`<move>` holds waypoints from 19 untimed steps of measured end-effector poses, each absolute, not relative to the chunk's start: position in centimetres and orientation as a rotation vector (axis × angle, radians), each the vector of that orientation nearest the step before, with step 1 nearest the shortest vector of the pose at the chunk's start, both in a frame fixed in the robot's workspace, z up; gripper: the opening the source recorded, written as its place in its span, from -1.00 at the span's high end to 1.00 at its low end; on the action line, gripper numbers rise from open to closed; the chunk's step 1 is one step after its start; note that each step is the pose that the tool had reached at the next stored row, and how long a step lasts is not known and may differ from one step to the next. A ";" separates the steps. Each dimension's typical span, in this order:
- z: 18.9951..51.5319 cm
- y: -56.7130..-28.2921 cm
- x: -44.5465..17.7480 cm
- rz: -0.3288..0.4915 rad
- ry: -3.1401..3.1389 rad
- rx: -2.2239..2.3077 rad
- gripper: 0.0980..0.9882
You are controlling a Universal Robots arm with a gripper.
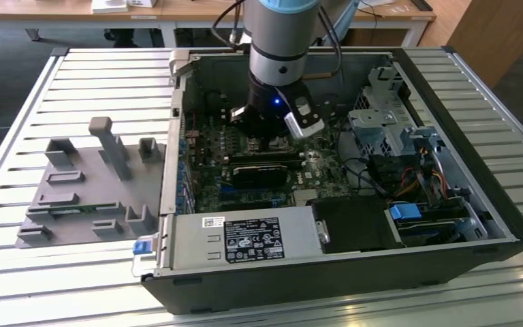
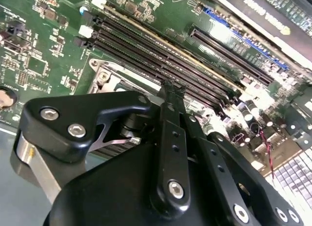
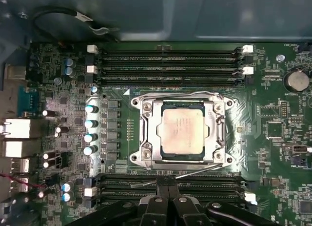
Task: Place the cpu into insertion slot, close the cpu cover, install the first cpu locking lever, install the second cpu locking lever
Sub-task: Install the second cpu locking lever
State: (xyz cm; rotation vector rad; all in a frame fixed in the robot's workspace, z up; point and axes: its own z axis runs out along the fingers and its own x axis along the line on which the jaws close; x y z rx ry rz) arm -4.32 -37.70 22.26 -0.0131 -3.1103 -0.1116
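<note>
Open computer case [image 1: 479, 204] lying on the slatted bench [image 1: 107, 75], with a grey fixture tray [image 1: 89, 191] beside it toward the exterior view's left. Reaching straight down into the case: the arm [image 1: 280, 41], ending in the tool [image 1: 263, 139] just above the green motherboard [image 3: 273, 123].

In the first wrist view, square in mid-board between two banks of memory slots [image 3: 170, 65]: the insertion slot [image 3: 181, 158], with the cpu [image 3: 183, 131] already seated flat inside it, silver top showing. Over that, the cpu cover [image 3: 148, 131], lying flat around the chip and showing it through its window. So, by the look of it, placing and closing done.

Decisive relation: a thin locking lever [image 3: 195, 173] running along the socket edge nearest the tool [image 3: 168, 183], long axis parallel to that edge but slightly slanted, one end lifted toward the socket corner. Not yet tucked under its catch, to judge by that slant. Fingertips right at this rod, near its middle; socket and chip just beyond them.

Fingers drawn together, tips meeting, the same in the second wrist view [image 2: 170, 89]. Not pinching the lever; at most pressing against it.

Along the opposite socket edge, a second rod lying straight and close to the frame, seemingly latched.
</note>
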 end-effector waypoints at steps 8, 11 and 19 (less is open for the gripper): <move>21.9 -38.3 -4.5 -0.216 -3.105 -0.012 0.98; 21.8 -38.7 -4.8 -0.219 -3.104 -0.012 0.98; 21.6 -39.1 -5.6 -0.237 -3.103 -0.011 0.98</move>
